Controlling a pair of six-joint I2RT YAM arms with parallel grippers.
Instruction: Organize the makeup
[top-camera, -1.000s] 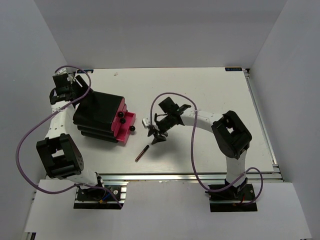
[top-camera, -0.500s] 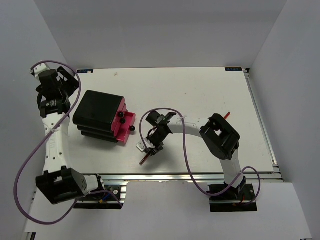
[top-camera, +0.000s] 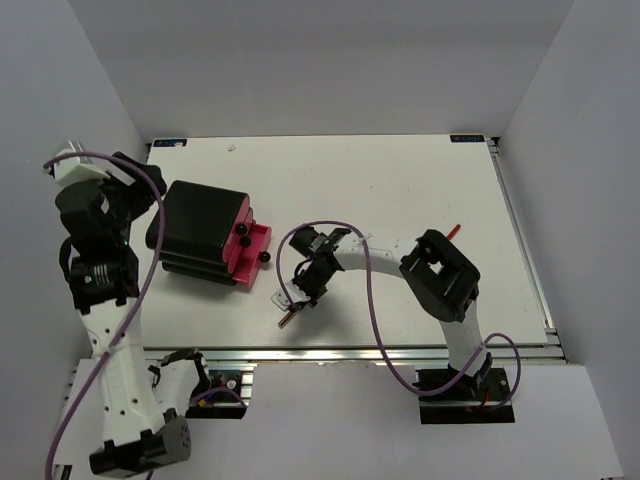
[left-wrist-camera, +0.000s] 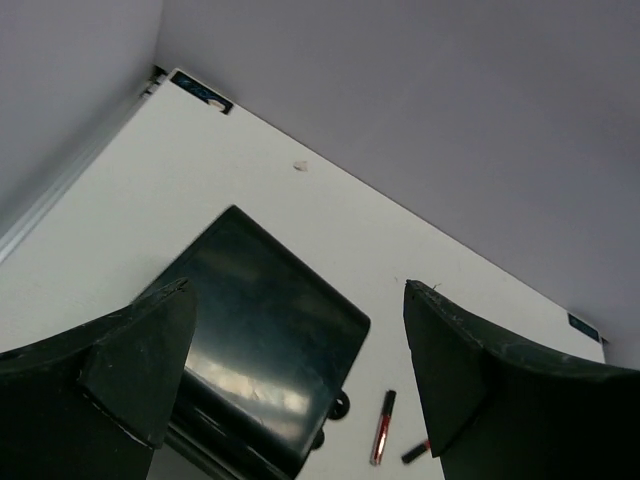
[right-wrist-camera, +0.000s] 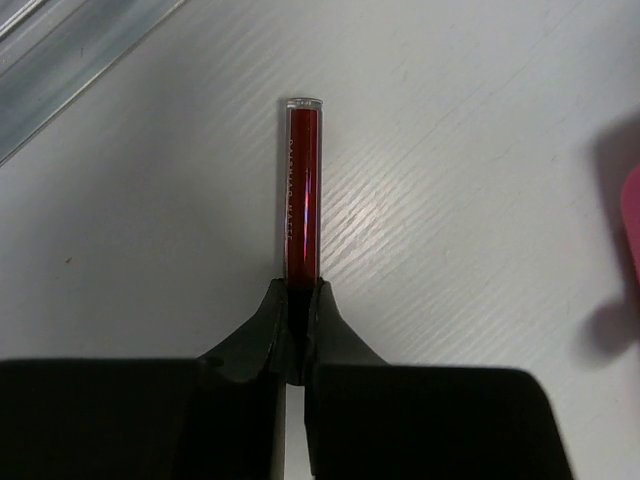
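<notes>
You're at the pickup. Your right jaws are clamped on the dark end of the red stick (right-wrist-camera: 302, 190), which sits low at the worktop (top-camera: 400, 180), lower centre of the top view, below and right of the pink drawer (top-camera: 252, 247). Your left jaws stand wide apart at upper left, holding nothing. Next, I'd judge, lift it straight up and carry it to the drawer, keeping clear of the knobs. The print on the barrel is too fine to read.
</notes>
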